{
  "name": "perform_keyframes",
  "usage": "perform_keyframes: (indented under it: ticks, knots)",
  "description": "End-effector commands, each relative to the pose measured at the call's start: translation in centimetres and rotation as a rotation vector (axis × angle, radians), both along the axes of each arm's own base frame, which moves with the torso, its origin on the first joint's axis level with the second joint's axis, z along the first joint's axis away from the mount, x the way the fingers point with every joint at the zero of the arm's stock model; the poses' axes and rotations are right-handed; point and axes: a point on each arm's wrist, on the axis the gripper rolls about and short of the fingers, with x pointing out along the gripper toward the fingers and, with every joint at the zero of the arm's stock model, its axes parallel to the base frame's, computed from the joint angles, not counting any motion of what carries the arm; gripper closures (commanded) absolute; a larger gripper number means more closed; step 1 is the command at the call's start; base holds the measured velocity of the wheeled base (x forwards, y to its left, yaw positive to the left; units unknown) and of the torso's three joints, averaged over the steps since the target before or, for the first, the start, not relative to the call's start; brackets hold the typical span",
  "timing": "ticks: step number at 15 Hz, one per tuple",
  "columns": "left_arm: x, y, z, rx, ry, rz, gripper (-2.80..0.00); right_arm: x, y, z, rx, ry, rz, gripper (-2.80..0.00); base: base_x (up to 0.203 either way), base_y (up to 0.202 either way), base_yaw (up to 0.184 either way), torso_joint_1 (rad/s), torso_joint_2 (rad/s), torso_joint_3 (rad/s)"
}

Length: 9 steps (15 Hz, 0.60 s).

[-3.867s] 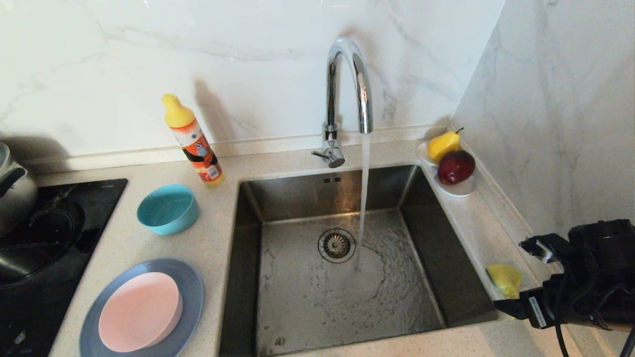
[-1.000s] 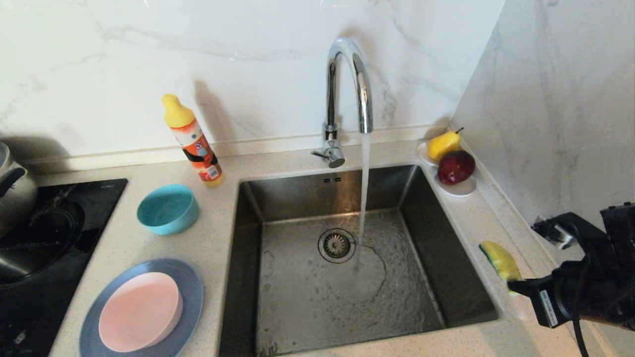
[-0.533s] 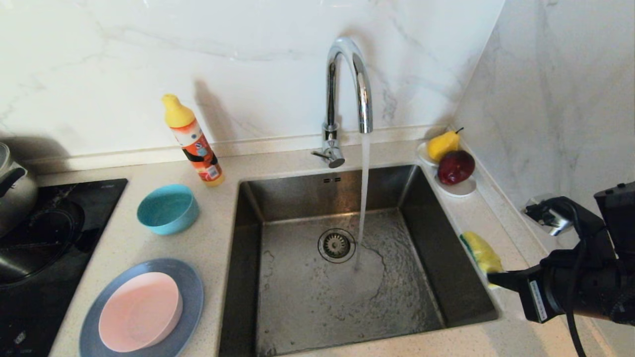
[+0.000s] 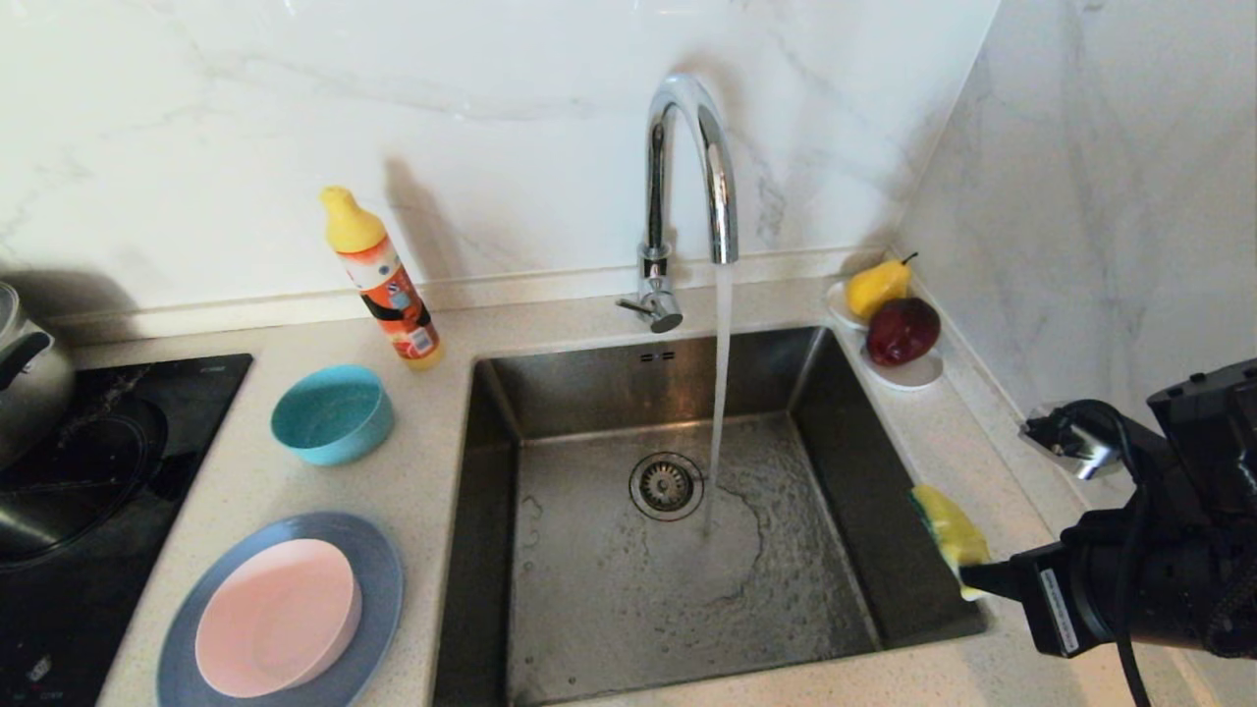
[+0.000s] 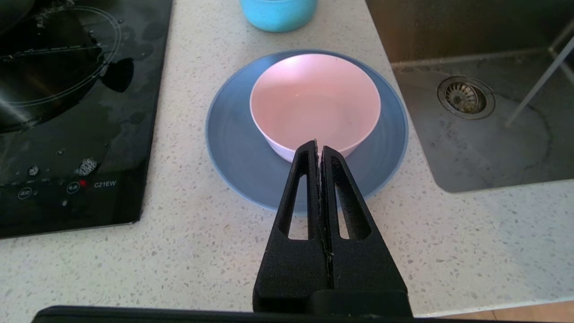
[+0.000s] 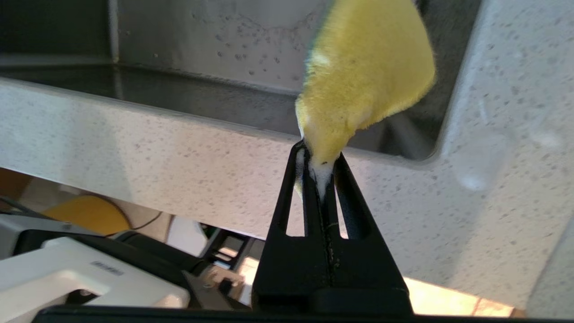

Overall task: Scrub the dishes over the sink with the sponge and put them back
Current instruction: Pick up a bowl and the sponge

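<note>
At the right rim of the sink (image 4: 511,462), your right hand (image 4: 967,579) is clamped tight on the narrow end of the sponge (image 4: 948,535), which sticks up and out from the fingertips over the basin's right wall; the right wrist view confirms it, with the yellow body (image 6: 365,72) squeezed between the closed fingers (image 6: 298,188) and white foam at the pinch. The green face shows as a thin edge on the sponge's sink side. Water runs from the tap (image 4: 687,177) in a steady stream and lands just right of the drain (image 4: 666,485), well apart from the sponge. Your left hand (image 5: 319,148) is pressed shut on nothing; it hangs above the desk (image 4: 432,462), its tips seen over the near rim of the pink bowl (image 5: 314,101); they do not touch it. That bowl sits inside the plate (image 5: 233,148), left of the sink at the near edge. The teal bowl (image 4: 332,412) stands alone on the desk behind them, upright, apart from both. Note further: a bottle (image 4: 381,280) standing upright by the back wall, a hob (image 4: 98,471) at far left with a pot (image 4: 29,373) on it, and a saucer (image 4: 913,373) carrying a pear (image 4: 877,285) and an apple (image 4: 901,330) at the sink's far right corner.
</note>
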Motion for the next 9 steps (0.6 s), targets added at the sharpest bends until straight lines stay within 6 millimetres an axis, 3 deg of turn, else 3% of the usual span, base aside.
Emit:
perform_keyframes:
  ticks: [1, 4, 5, 7, 9]
  knots:
    - [-0.3, 0.0, 1.4, 0.000, -0.038, 0.011, 0.00, 0.0, 0.2, -0.1, 0.000, 0.013, 0.001, 0.00, 0.000, 0.000, 0.000, 0.000, 0.00, 0.000]
    - [-0.8, 0.1, 7.9, 0.000, -0.109, 0.055, 0.00, 0.1, 0.2, -0.2, 0.000, 0.020, 0.001, 0.00, 0.000, 0.000, 0.000, 0.000, 0.00, 0.000]
    - [-0.1, 0.1, 10.0, 0.001, -0.093, 0.084, 0.00, 0.1, 0.2, -0.1, 0.003, 0.016, 0.000, 0.00, 0.000, 0.000, 0.000, 0.000, 0.00, 0.000]
    - [2.6, 0.4, 13.8, 0.001, -0.027, 0.172, 0.00, 0.3, 0.3, 0.0, 0.005, 0.009, 0.000, 0.00, 0.000, 0.000, 0.000, 0.000, 0.00, 0.000]
    - [6.9, 0.7, 17.0, 0.003, 0.061, 0.250, 0.00, 0.5, 0.4, 0.0, 0.003, 0.010, 0.000, 0.00, 0.000, 0.000, 0.000, 0.000, 0.00, 0.000]
